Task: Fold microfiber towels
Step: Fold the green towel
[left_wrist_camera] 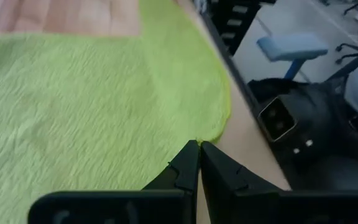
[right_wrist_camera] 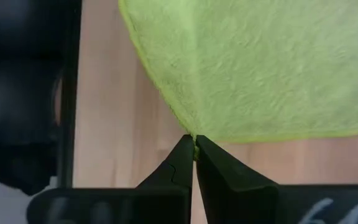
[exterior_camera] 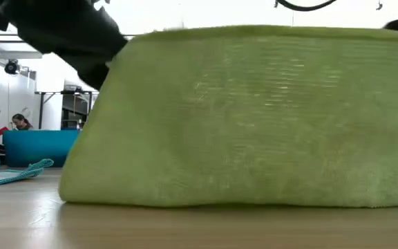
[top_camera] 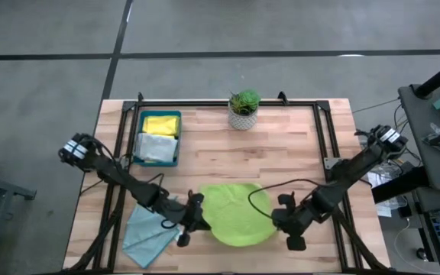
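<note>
At the near edge of the wooden table (top_camera: 281, 153), lying between both grippers: the lime green towel (top_camera: 239, 212), rounded in outline from above. Pinching its left near corner, fingers pressed together on the hem: the left gripper (top_camera: 183, 229). Pinching the right near corner the same way: the right gripper (top_camera: 290, 231). Showing only in the left wrist view: dark fingertips (left_wrist_camera: 194, 163) meeting in a point right at the green edge (left_wrist_camera: 104, 106), with the table rim and room floor beyond. Showing only in the right wrist view: that arm's fingertips (right_wrist_camera: 191, 155) closing on a corner of the cloth (right_wrist_camera: 266, 62), bare wood on either side. Filling nearly the whole low view: the same towel (exterior_camera: 247, 117), standing up off the tabletop like a wall with its bottom hem resting on the wood, something the overhead camera is flattening out. Lying crumpled at the near left, just beside the left gripper: the light teal towel (top_camera: 147, 233), also peeking in at the low view's left edge (exterior_camera: 5, 173). Sitting at the far left: the dark teal tray (top_camera: 137, 137), holding a yellow towel (top_camera: 160, 124) and a pale grey towel (top_camera: 156, 147). Standing at the far middle: a small potted plant (top_camera: 244, 108). Sitting far back in the room, seen at table height only: a person (exterior_camera: 21, 122).
</note>
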